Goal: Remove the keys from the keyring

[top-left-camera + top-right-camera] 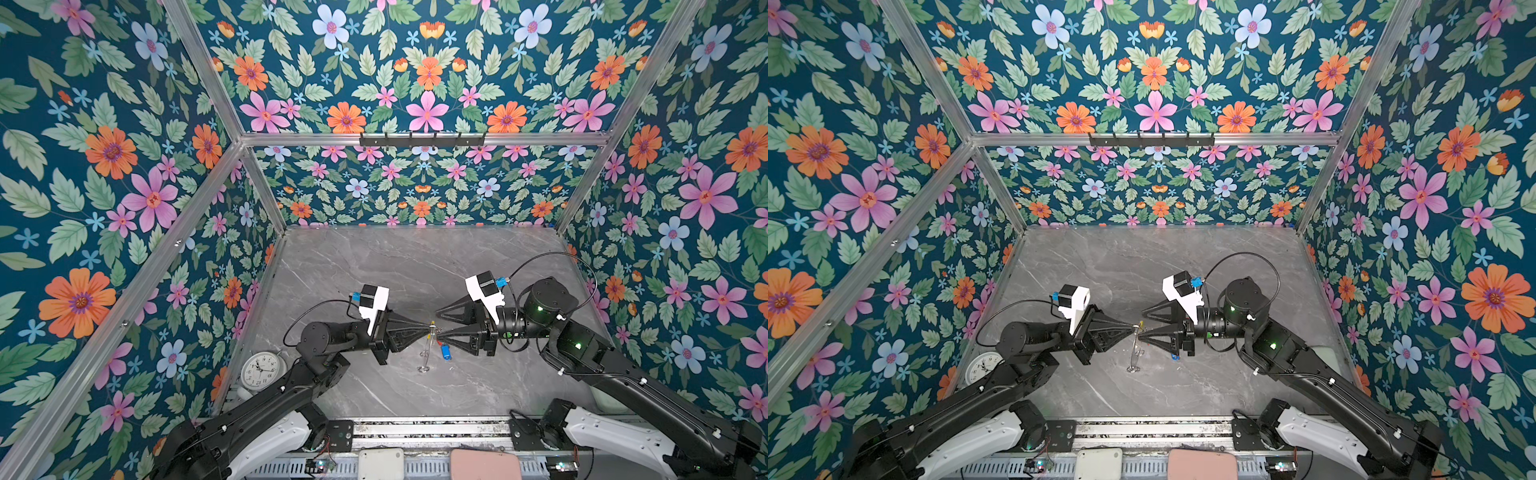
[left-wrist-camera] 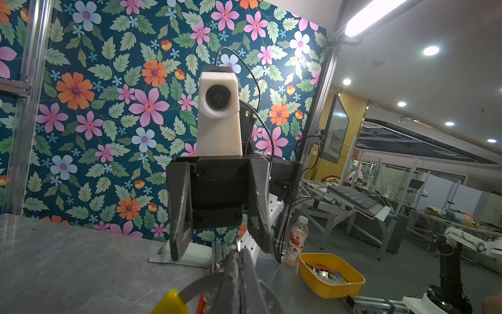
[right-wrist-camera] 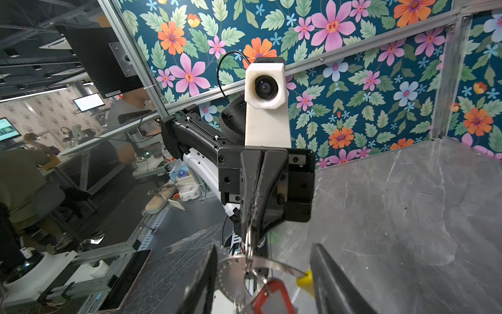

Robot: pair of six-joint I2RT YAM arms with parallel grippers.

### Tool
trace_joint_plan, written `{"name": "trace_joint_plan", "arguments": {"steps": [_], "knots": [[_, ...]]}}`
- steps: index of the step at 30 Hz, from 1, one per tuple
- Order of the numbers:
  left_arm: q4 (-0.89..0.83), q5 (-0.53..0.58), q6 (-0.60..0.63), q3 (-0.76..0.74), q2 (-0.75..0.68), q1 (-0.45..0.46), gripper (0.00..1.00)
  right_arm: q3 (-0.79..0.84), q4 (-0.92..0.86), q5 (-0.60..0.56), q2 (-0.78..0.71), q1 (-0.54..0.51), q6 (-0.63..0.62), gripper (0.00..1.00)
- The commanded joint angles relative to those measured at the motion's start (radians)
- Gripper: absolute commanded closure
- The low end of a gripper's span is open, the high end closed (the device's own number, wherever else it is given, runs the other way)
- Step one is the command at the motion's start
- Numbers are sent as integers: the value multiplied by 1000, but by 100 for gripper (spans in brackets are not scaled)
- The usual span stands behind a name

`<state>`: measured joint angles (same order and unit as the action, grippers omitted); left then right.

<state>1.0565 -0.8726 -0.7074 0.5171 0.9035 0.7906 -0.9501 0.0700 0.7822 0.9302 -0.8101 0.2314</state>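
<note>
While the left pincer (image 1: 427, 327) is clamping shut on the keyring (image 3: 274, 265) above the table (image 1: 374, 270), it is hanging down edge-on, its keys (image 1: 446, 352) dangling just right, nearest the right pincer (image 1: 439, 323), which is standing half-open, gripping nothing.

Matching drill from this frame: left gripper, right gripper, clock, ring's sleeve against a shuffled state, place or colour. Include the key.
Column A:
1 left gripper
2 right gripper
3 clock
4 sleeve

Column B:
a yellow
b open
c at the left edge of the table
d shut on the keyring

Pairs: 1-d, 2-b, 3-c, 4-a
</note>
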Motion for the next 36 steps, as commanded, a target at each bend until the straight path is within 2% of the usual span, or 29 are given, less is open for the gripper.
{"name": "trace_joint_plan", "arguments": {"steps": [1, 19, 36], "knots": [[46, 2, -3, -5, 0, -1, 100, 4, 64, 30, 2, -1, 24, 48], [28, 34, 11, -9, -5, 0, 100, 32, 63, 32, 2, -6, 30, 70], [20, 46, 16, -12, -2, 0, 100, 34, 51, 18, 3, -5, 25, 95]]}}
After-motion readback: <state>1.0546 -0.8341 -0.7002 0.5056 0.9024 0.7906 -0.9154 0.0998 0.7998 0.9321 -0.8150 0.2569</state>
